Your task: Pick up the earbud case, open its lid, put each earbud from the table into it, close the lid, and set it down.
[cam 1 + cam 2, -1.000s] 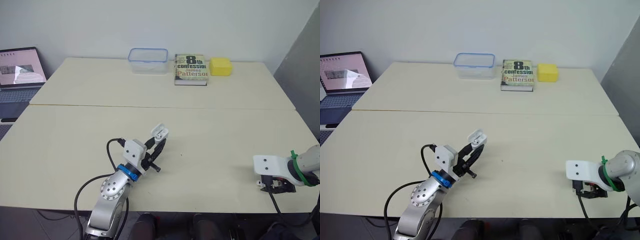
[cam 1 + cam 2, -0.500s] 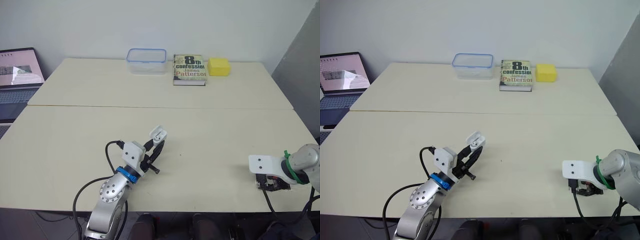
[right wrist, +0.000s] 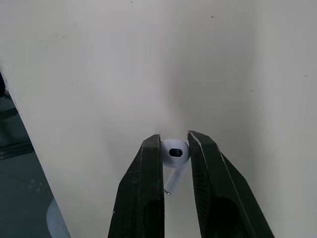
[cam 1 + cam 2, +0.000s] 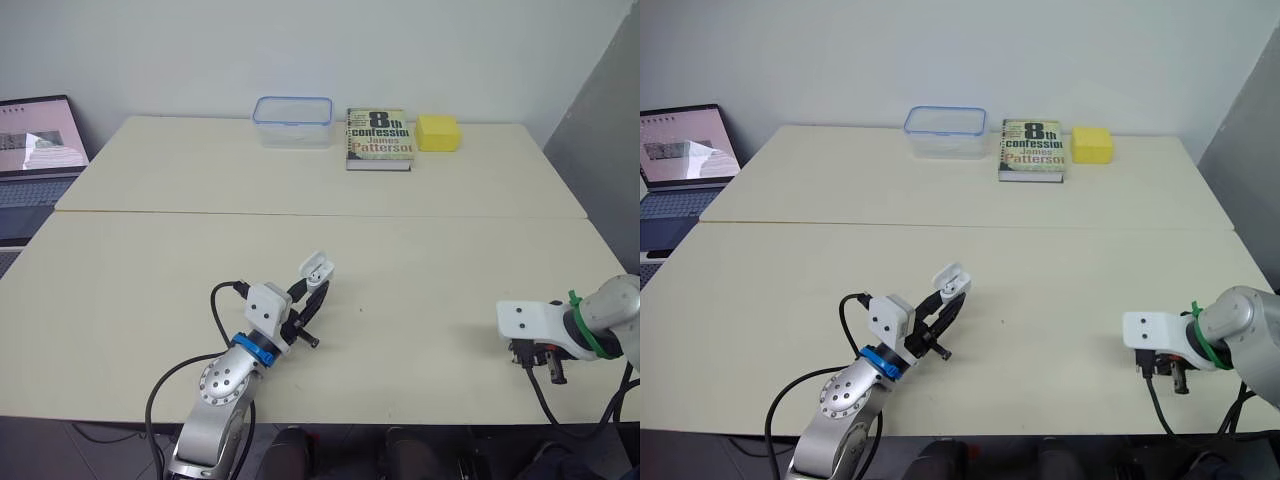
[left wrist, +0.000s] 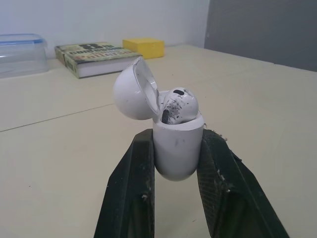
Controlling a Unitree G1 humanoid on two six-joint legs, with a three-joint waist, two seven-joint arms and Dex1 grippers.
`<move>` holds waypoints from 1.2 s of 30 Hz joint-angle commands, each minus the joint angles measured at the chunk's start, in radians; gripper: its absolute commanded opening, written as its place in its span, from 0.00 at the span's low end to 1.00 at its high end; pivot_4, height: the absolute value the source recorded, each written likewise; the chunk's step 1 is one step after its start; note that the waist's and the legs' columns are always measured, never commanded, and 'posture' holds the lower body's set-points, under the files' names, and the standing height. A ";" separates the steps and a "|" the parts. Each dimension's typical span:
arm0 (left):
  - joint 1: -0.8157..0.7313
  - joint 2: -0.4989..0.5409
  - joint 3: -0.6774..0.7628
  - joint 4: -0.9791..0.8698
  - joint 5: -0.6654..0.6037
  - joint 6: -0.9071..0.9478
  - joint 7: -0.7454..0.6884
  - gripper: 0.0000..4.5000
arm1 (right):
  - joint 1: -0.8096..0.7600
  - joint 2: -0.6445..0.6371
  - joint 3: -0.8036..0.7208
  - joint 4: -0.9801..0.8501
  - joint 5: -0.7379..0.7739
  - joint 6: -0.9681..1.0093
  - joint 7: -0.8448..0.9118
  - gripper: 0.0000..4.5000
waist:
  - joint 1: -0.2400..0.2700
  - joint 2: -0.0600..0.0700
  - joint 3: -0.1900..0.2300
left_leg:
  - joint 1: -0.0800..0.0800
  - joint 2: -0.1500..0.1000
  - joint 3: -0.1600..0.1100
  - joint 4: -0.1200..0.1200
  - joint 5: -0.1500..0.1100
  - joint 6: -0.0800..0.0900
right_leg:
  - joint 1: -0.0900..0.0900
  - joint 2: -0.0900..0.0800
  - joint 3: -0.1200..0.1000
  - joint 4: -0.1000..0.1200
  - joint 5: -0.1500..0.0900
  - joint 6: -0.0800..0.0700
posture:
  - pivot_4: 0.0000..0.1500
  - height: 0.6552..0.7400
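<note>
Head camera first. Got the earbud case pinched in the left gripper, held up off the table by the look of it, around the near middle, top flipped open. Over by the near right edge, seeing the right gripper low over the tabletop, well apart from the case. Can't make out anything in its grip from up here, too small.

Left wrist cam next. Showing the two black fingers closed snug on the lower body of the case, one on each side. Spotting the lid swung right back on its hinge, out of the way. Already got one earbud seated in there, head poking out, scuffed dark on the face. Can't see the empty well behind it, though.

Right wrist cam. Seeing that pair nearly closed, nipping the second earbud by its round head, with the stem angled back along them. Looks clear of the surface, but hard to swear to it.

So, probably at the carry-and-insert step for bud number two. Tips for doing it well:
- Bring the right hand across slowly and hold the case dead steady.
- Come in from the open side, away from the lid.
- Check the stem direction first and rotate the wrist to aim it at the free well before lowering.
- Don't squeeze harder, with a smooth round head likely to squirt out.
- Release only once seated level with the first one, then back straight out before touching the lid.
</note>
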 commanded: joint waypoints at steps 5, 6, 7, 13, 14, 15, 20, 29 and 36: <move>-0.038 -0.002 0.008 -0.021 -0.011 -0.019 -0.011 0.18 | -0.242 0.315 -0.135 -0.079 0.244 0.077 -0.117 0.08 | -0.002 -0.001 0.000 | 0.000 0.001 0.000 0.000 0.000 0.000 | 0.000 0.001 0.000 0.000 0.000 0.000 | 1.00 0.91; -0.049 -0.005 0.008 -0.019 -0.012 -0.017 -0.012 0.18 | -0.263 0.384 -0.145 -0.084 0.271 0.091 -0.159 0.08 | -0.002 -0.001 0.000 | 0.000 0.001 -0.002 0.000 0.000 0.000 | 0.001 0.001 -0.001 0.000 0.000 0.000 | 1.00 0.91; -0.060 -0.009 0.007 -0.018 -0.015 -0.016 -0.012 0.18 | -0.281 0.461 -0.153 -0.083 0.287 0.081 -0.212 0.08 | -0.001 -0.001 0.000 | -0.001 0.001 -0.002 0.000 0.000 0.000 | 0.000 0.001 -0.001 0.000 0.001 -0.001 | 1.00 0.91; -0.121 -0.030 0.006 -0.015 -0.037 -0.005 -0.018 0.18 | -0.323 0.855 -0.185 -0.026 0.344 -0.074 -0.473 0.08 | 0.001 -0.001 0.000 | -0.003 0.000 -0.002 0.000 0.000 0.000 | -0.001 0.001 -0.001 0.001 0.004 -0.004 | 1.00 0.91; -0.129 -0.033 0.006 -0.015 -0.040 -0.001 -0.019 0.18 | -0.315 0.893 -0.174 -0.013 0.326 -0.111 -0.508 0.08 | 0.001 -0.001 0.000 | -0.003 0.000 -0.002 0.000 0.000 0.000 | -0.001 0.001 -0.001 0.001 0.004 -0.004 | 1.00 0.91; -0.136 -0.036 0.007 -0.015 -0.044 0.002 -0.019 0.18 | -0.303 0.940 -0.168 0.000 0.321 -0.126 -0.550 0.08 | 0.000 -0.001 0.000 | -0.002 0.000 -0.002 0.000 0.000 0.000 | -0.002 0.001 -0.001 0.001 0.004 -0.004 | 1.00 0.91; -0.163 -0.051 0.005 -0.020 -0.055 0.021 -0.013 0.18 | -0.254 1.052 -0.115 0.055 0.273 -0.271 -0.645 0.08 | -0.001 0.000 0.000 | -0.002 0.000 -0.002 0.000 0.000 0.000 | -0.002 0.001 -0.001 0.002 0.004 -0.005 | 1.00 0.91; -0.193 -0.056 0.005 -0.020 -0.067 0.040 -0.023 0.18 | -0.236 1.135 -0.030 0.158 0.190 -0.494 -0.711 0.08 | -0.004 0.000 0.000 | -0.002 0.000 -0.001 0.000 0.000 0.000 | -0.004 0.002 0.000 0.004 0.004 -0.005 | 1.00 0.91; -0.198 -0.050 0.010 -0.022 -0.074 0.042 -0.027 0.18 | -0.223 1.138 -0.015 0.235 0.154 -0.605 -0.728 0.08 | -0.004 0.000 0.000 | -0.002 0.000 -0.001 0.000 0.000 0.000 | -0.004 0.002 0.001 0.004 0.004 -0.005 | 1.00 0.91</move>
